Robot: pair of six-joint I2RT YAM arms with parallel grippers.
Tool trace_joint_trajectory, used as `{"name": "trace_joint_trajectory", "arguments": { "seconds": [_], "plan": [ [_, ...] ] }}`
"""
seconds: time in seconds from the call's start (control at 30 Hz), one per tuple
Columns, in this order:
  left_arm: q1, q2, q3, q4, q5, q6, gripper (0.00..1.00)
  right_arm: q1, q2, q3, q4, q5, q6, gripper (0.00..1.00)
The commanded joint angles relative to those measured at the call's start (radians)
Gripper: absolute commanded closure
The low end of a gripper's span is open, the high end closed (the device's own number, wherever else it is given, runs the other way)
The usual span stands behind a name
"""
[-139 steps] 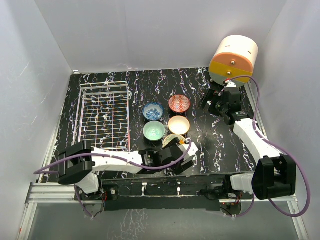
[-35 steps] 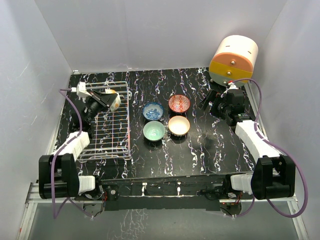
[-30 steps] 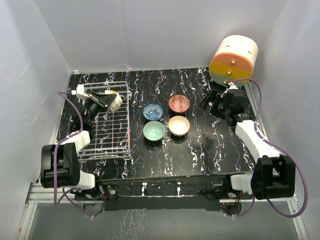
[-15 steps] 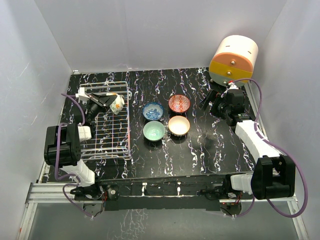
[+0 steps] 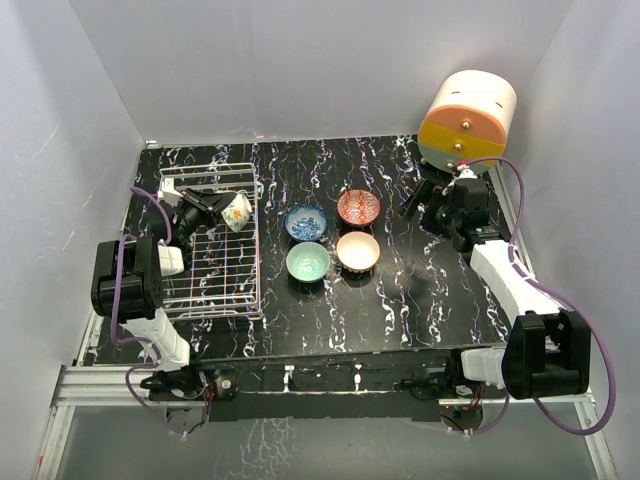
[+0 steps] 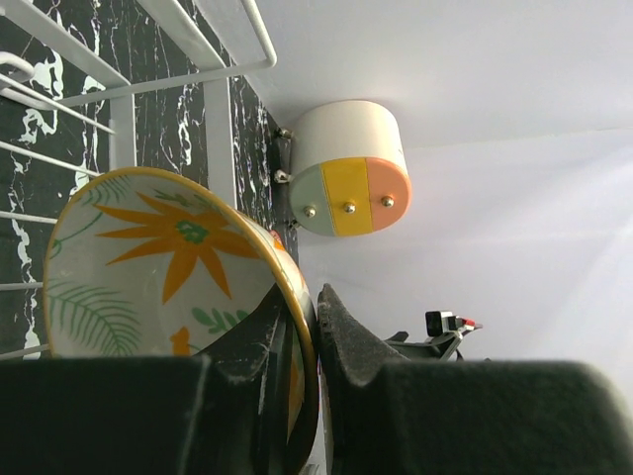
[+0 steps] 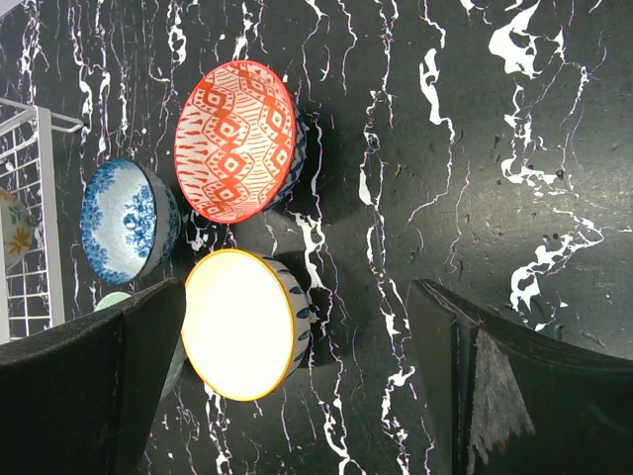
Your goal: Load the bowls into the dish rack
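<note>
The yellow leaf-patterned bowl (image 5: 237, 211) (image 6: 168, 267) is tipped on its side over the far end of the white wire dish rack (image 5: 205, 250) (image 6: 220, 119). My left gripper (image 5: 215, 208) (image 6: 312, 297) is shut on its rim. I cannot tell whether the bowl touches the wires. Standing on the table right of the rack are the blue (image 5: 306, 222) (image 7: 124, 220), red (image 5: 358, 207) (image 7: 235, 141), mint (image 5: 308, 262) and cream (image 5: 357, 251) (image 7: 242, 322) bowls. My right gripper (image 5: 418, 200) (image 7: 297, 287) hovers open to the right of them, holding nothing.
The round orange-and-cream drawer unit (image 5: 466, 120) (image 6: 346, 168) stands at the back right corner, just behind the right wrist. White walls close in the black marbled table (image 5: 400, 290) on three sides.
The left gripper has carried the yellow bowl from the table's front to the rack's far end. In the last second it shifted slightly right as the arm folded back. The right arm stayed still.
</note>
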Motion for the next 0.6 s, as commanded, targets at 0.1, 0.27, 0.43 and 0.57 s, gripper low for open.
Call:
{"name": "trace_joint_trajectory", "arguments": {
  "seconds": [0.1,0.27,0.43,0.57],
  "plan": [
    [0.019,-0.011,0.005,-0.048,0.006,0.015,0.79,-0.005,-0.014,-0.015,0.039,0.011,-0.016,0.02],
    [0.035,-0.059,0.001,-0.206,-0.028,0.089,0.7,-0.006,-0.012,-0.013,0.039,0.007,-0.017,0.02],
    [0.045,-0.108,0.028,-0.362,-0.055,0.175,0.61,-0.005,-0.011,-0.009,0.04,0.003,-0.016,0.02],
    [0.053,-0.139,0.061,-0.488,-0.082,0.233,0.54,-0.006,-0.01,-0.008,0.043,-0.003,-0.013,0.01]
  ]
}}
